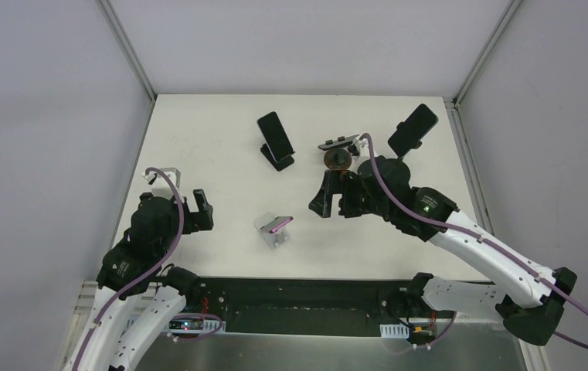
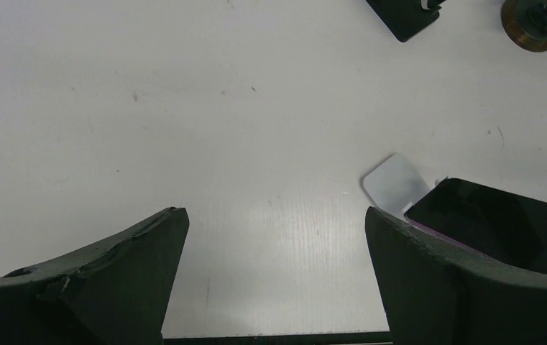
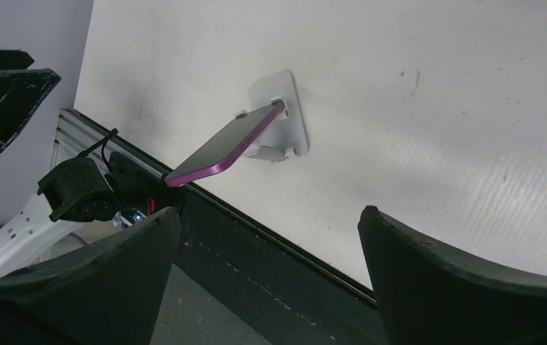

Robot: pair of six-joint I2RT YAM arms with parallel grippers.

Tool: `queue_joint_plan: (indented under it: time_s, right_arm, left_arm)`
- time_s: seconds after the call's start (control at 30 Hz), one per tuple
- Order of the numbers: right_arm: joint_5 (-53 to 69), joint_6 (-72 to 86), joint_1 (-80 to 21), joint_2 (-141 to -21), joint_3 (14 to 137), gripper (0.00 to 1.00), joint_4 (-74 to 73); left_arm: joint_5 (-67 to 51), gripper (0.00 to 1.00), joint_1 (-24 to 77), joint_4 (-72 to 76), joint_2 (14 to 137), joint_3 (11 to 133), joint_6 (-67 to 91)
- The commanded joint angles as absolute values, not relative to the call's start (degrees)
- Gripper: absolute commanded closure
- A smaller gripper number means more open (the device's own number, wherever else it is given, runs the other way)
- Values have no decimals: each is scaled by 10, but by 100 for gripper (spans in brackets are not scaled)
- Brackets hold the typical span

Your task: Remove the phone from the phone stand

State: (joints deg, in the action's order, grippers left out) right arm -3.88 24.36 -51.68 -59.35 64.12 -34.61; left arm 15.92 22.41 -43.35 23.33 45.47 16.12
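Closest to the right wrist camera are the two dark fingers [image 3: 90, 287] of the right gripper [image 3: 269, 215], spread wide apart and holding nothing. Just past them the purple phone [image 3: 227, 147] leans on its little white stand [image 3: 282, 90], close to the near edge of the table [image 1: 213, 154]. The left gripper [image 1: 202, 210] sits off to the side, open and empty too. I think the right one should pinch the phone's long sides gently, then lift up and away so the light stand does not tip. The black rail [image 3: 270, 266] runs right below the phone, so stay above it. Farther back stand a black phone [image 1: 275, 131], a round clamp stand [image 1: 340, 158] and another phone [image 1: 412, 129], well apart from this one.
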Motion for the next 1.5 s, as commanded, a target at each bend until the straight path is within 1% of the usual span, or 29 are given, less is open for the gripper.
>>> queue_joint_plan:
  time_s: [0.0,0.13,0.27,0.4,0.5,0.67,0.8,0.83,0.9,1.03,1.13,1.2,1.33,1.47]
  right_arm:
    - [-48,205,-552,-599,652,1,-290]
    - [-60,189,-572,-607,656,1,-303]
    - [-102,243,-579,-620,669,1,-319]
    - [-140,300,-585,-621,666,2,-320]
    - [-148,315,-585,-609,658,2,-331]
    - [-158,322,-585,-586,655,2,-373]
    - [-153,318,-585,-560,641,2,-390]
    - [-149,317,-585,-552,636,1,-391]
    - [-143,315,-585,-538,627,1,-395]
    - [-142,313,-585,-508,609,1,-405]
    - [-147,316,-585,-498,597,1,-412]
    - [-148,317,-585,-497,595,1,-413]
    - [-156,298,-601,-529,605,1,-379]
    - [-206,240,-650,-621,671,1,-380]
  left_arm:
    - [101,0,221,-420,243,461,145]
    - [53,0,221,-405,241,458,132]
    - [5,0,221,-375,232,450,122]
    - [-69,0,221,-303,221,418,95]
    - [-115,0,221,-255,231,408,58]
    - [-266,0,221,-222,255,427,-55]
    - [-476,0,221,-222,259,429,-200]
    - [-512,0,221,-222,258,427,-231]
    - [-555,0,221,-222,263,431,-268]
    - [-604,0,221,-222,300,456,-290]
    - [-611,0,221,-222,313,463,-299]
    - [-580,0,221,-222,301,459,-296]
    - [-462,0,221,-222,244,451,-222]
    - [-310,0,221,-222,187,437,-73]
